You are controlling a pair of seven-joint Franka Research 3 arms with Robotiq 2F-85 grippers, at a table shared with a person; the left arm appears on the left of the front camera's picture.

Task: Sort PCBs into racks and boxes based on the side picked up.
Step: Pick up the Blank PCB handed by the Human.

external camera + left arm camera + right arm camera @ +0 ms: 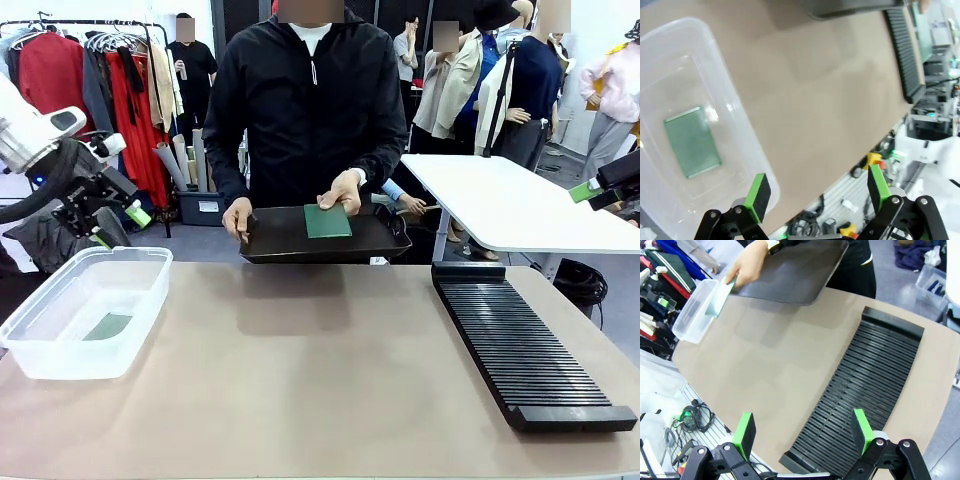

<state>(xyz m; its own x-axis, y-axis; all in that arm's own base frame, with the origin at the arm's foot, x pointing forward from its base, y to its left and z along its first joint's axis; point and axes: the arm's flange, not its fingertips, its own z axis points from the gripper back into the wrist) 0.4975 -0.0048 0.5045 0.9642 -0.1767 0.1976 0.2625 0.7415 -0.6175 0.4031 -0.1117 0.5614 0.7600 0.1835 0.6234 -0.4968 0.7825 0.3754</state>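
**Both claws open, one PCB in the tub, one in the person's hand**

A tan surface (300, 390) spans the lower half of the front view. A clear tub (30, 355) sits at its lower left and a long black slotted rack (520, 350) at its lower right. At the far edge a person holds a shallow black tray (290, 243). Behind stand a white table (520, 205) at centre right, a clothes rail (100, 70) at upper left, and other people.

The left claw (818, 189) is spread wide and grips nothing. The dotted PCB (692, 141) lies flat on the tub floor, up and left of its fingers and apart from them. The right claw (804, 431) is also spread and empty, with the rack's near end well below its fingers. The second PCB (327, 221) is held in the person's hand (343, 190) by the tray, well apart from both claws.
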